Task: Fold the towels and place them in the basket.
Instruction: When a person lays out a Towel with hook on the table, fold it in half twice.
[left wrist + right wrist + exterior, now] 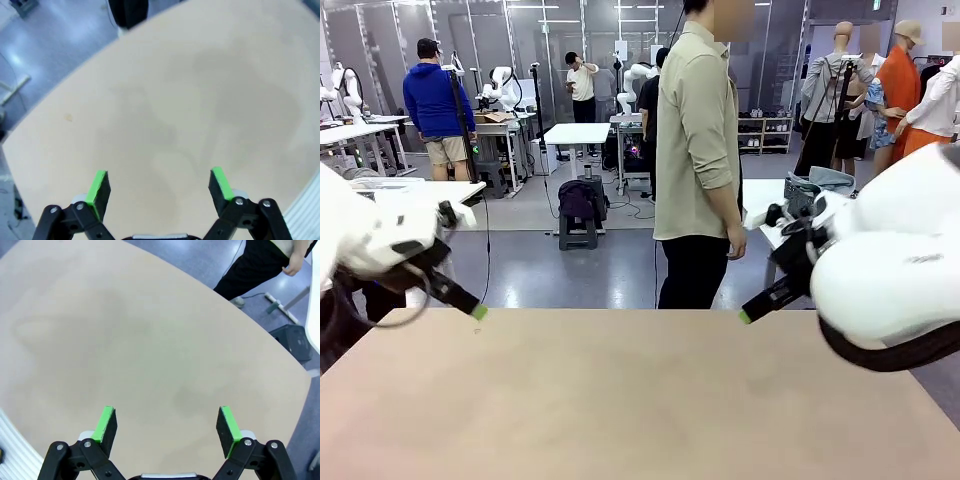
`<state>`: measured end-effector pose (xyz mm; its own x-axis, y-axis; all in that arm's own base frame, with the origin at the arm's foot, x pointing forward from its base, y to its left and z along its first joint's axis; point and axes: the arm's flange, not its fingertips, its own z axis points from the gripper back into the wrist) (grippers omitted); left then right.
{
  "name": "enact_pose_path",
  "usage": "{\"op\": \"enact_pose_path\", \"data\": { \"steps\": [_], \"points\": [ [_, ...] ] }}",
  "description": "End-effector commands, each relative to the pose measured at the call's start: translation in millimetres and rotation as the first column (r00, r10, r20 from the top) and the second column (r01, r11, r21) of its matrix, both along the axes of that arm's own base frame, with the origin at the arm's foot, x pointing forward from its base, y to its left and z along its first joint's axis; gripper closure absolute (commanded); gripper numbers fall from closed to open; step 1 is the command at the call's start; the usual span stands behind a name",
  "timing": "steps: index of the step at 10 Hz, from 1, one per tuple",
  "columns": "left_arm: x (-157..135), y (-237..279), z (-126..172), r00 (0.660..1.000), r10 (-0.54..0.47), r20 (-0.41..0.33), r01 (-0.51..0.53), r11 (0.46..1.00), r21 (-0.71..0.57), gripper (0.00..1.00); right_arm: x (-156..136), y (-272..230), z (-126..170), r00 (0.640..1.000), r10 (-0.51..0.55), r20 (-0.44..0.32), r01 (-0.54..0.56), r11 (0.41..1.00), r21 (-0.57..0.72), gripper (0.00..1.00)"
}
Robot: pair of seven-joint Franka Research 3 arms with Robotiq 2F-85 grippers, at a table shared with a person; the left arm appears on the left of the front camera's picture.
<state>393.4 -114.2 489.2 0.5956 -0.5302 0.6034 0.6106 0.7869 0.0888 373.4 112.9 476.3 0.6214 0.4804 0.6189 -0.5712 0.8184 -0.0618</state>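
- Big room with a blue-grey floor, white desks and other people far back.
- Up close is a light brown table (640,400), and its top is bare.
- A person (698,150) in a pale shirt and black trousers stands at the far edge, side-on, with one hand (736,243) hanging down.
- The left gripper (159,186) hangs over the table's left side. Its jaws are wide apart and nothing is between its green pads (98,182).
- The right gripper (167,424) hangs over the table's right side. Its jaws are wide apart too, with nothing in them.
- The two grippers are well apart, and neither touches the table.
- A dark basket (800,197) sits on a white desk behind the right arm, near the person. A grey cloth (832,180) lies on top of it; it is too small to tell if it is a towel.
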Motion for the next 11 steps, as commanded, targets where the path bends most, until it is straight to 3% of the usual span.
{"op": "enact_pose_path", "data": {
  "steps": [1,3,5,8,11],
  "points": [
    [-13,21,46,0.999,-0.025,0.033,0.024,1.000,0.009,0.00,-27,-23,28,0.994,0.093,-0.055,-0.093,0.996,0.010,0.00],
    [-28,38,84,0.997,-0.047,0.056,0.049,0.998,-0.028,0.00,-53,-37,63,0.994,0.094,-0.057,-0.094,0.996,0.014,0.00],
    [-41,60,103,0.993,-0.111,0.028,0.112,0.992,-0.056,0.00,-75,-49,92,0.996,0.022,-0.085,-0.020,0.999,0.025,0.00],
    [-71,89,121,0.994,-0.113,-0.003,0.113,0.991,-0.078,0.00,-101,-62,125,1.000,0.003,-0.008,-0.002,0.999,0.051,0.00],
    [-103,90,158,0.995,-0.069,0.071,0.074,0.995,-0.071,0.00,-113,-61,152,0.999,-0.019,0.035,0.018,0.999,0.038,0.00]
  ]
}}
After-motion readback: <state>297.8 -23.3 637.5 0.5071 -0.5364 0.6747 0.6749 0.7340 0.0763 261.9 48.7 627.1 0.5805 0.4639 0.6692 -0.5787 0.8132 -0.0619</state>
